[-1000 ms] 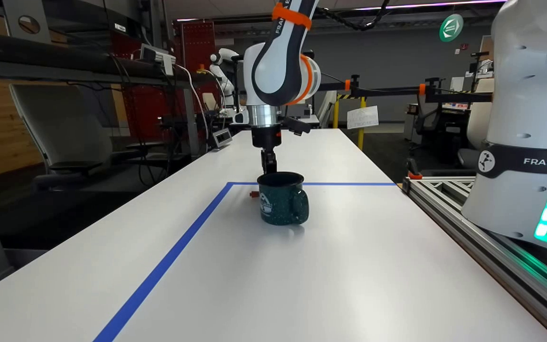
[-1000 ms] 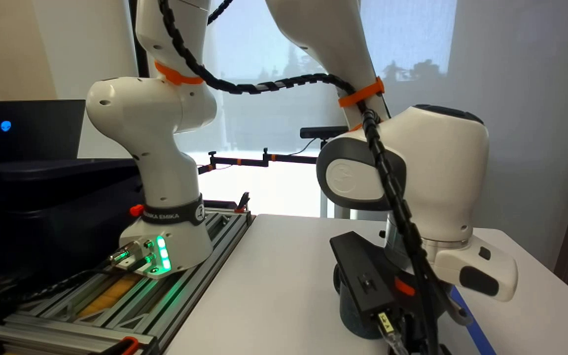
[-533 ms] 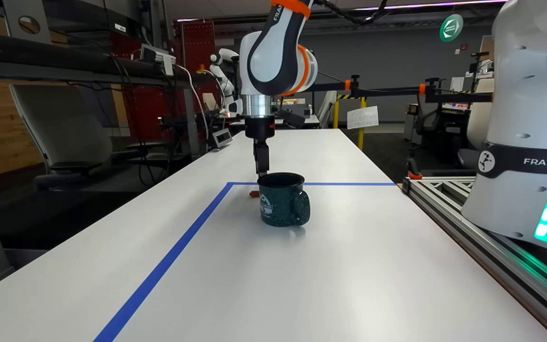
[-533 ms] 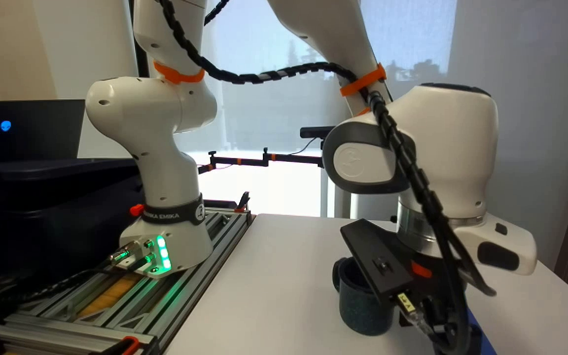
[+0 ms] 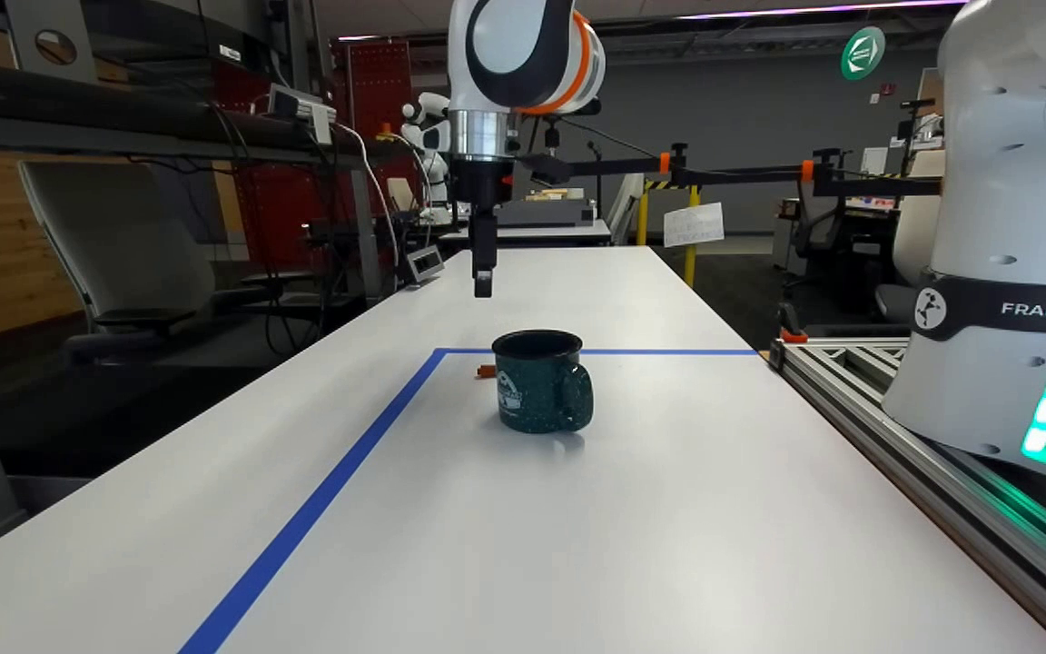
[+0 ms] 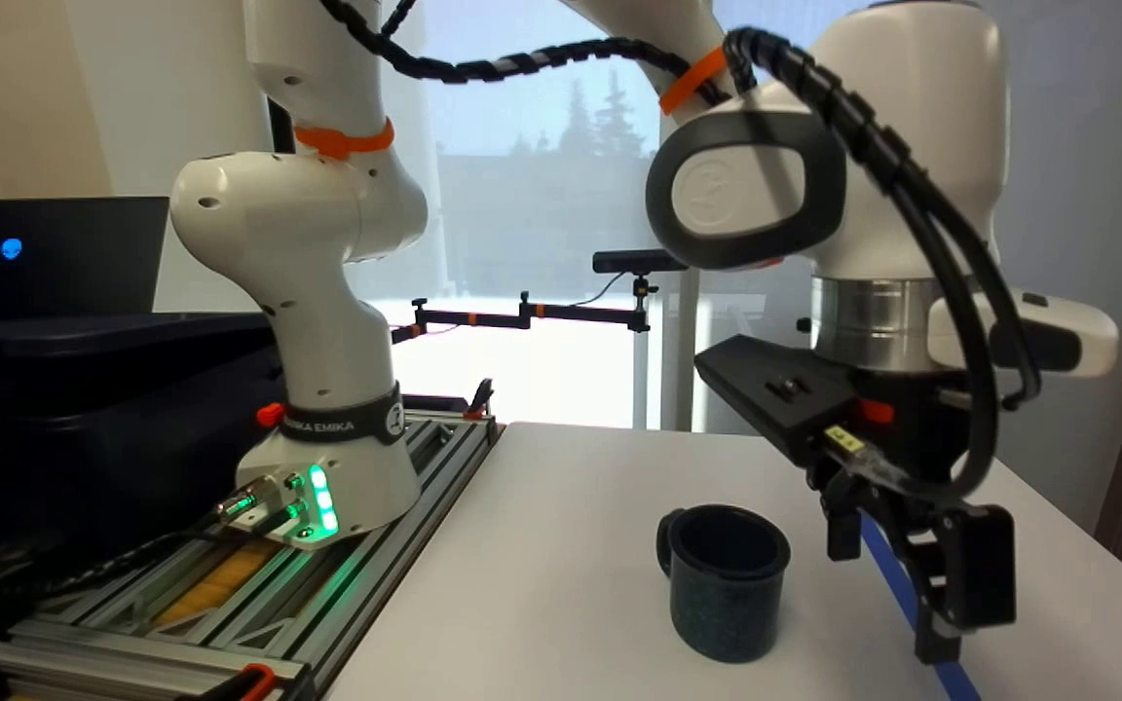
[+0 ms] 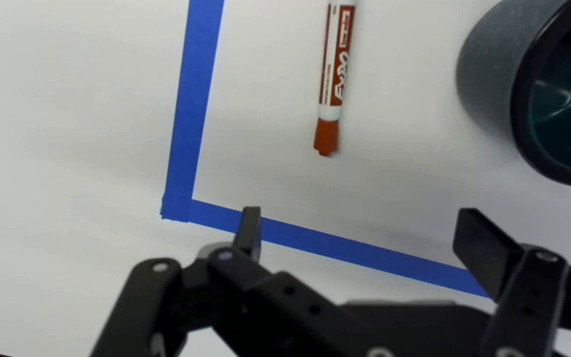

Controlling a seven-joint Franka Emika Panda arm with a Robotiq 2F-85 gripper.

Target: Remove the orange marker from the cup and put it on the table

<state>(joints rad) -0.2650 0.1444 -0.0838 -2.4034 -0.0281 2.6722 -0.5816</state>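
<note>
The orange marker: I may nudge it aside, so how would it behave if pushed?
The orange marker may roll: it looks tubular and lies flat on the table. Being slim, it's probably light; its straight shape suggests stiffness.

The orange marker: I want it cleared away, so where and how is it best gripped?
Probably take the marker by its barrel, from straight above, the tool closing across its width: slim, it lies flat on the table, its visible length apart from the cup.

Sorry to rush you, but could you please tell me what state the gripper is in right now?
Gripper: open, jaws wide apart, holding nothing; the orange marker lies on the table.
</note>
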